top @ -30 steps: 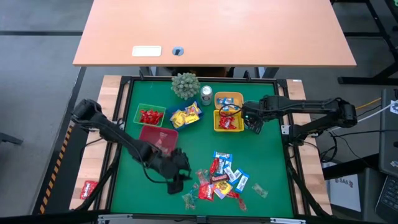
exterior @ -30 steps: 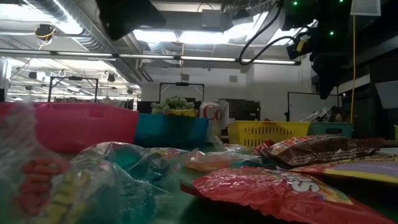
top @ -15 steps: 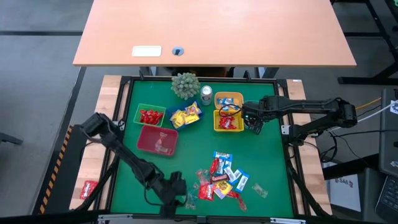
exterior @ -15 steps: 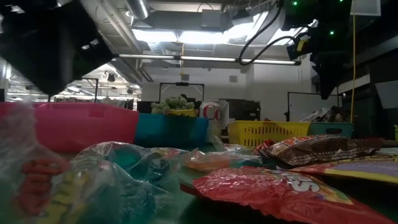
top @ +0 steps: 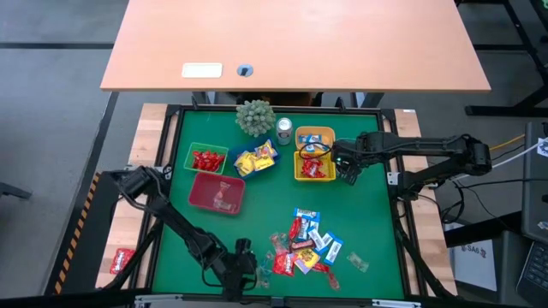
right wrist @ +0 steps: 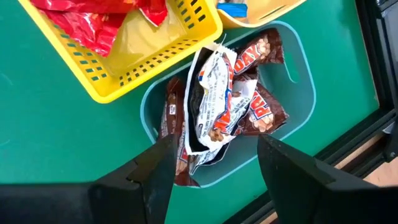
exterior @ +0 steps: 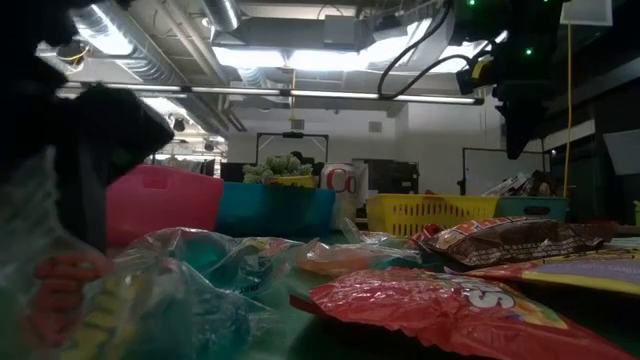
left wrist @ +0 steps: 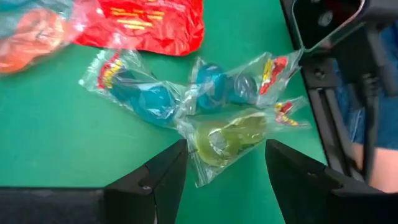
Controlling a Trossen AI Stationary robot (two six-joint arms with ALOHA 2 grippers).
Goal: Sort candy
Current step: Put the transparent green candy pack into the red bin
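A pile of candy (top: 308,244) in red, yellow and blue-and-white wrappers lies on the green mat near the front. At its near left end lie clear-wrapped sweets. My left gripper (top: 247,272) is low over them, open. Its fingers stand on either side of a green sweet (left wrist: 227,134) without plainly touching it, and blue sweets (left wrist: 146,96) lie just beyond. My right gripper (top: 347,169) hangs open above a teal bin (right wrist: 298,74) of brown candy bars (right wrist: 249,99), at the right of the bin row.
Along the back stand a green bin (top: 205,158), a blue bin (top: 255,160), a pink bin (top: 217,192), two yellow baskets (top: 314,167), a silver can (top: 283,130) and a small plant (top: 255,117). The table's black frame (left wrist: 336,93) runs close beside my left gripper.
My left gripper has moved toward the table's near edge and sunk down onto the clear-wrapped sweets at the pile's near left end. In the low view it has come down into the picture. The right arm has kept still.
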